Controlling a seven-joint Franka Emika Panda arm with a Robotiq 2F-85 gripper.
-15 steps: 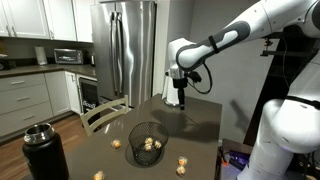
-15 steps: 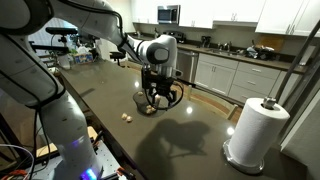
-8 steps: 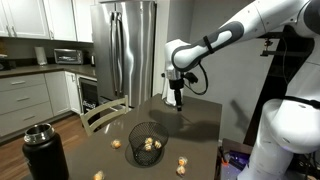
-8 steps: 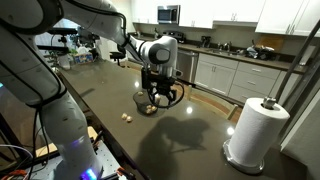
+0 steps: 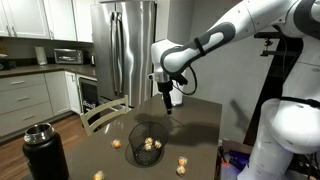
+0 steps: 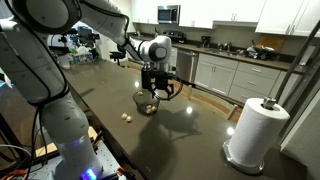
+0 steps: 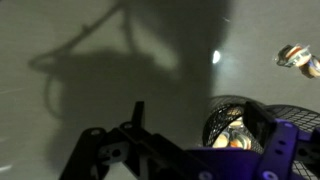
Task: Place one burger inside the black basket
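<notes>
1. I am seeing the basket [image 5: 134,138] sitting on the table [image 5: 200,120], with burgers [image 5: 151,145] lying inside it.
2. In an exterior view, loose burgers are lying on the table beside the basket, two [image 5: 116,144] left and two [image 5: 182,163] front right.
3. The flask [image 5: 44,152] is standing at the near left.
4. The gripper [image 5: 169,108] is hanging above the table behind the basket.
5. The paper towel roll [image 6: 255,130] is standing well apart from the basket.

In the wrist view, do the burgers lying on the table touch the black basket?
Apart. The wrist view shows a strip of bare table between the burgers and the rim of the black basket.
</notes>
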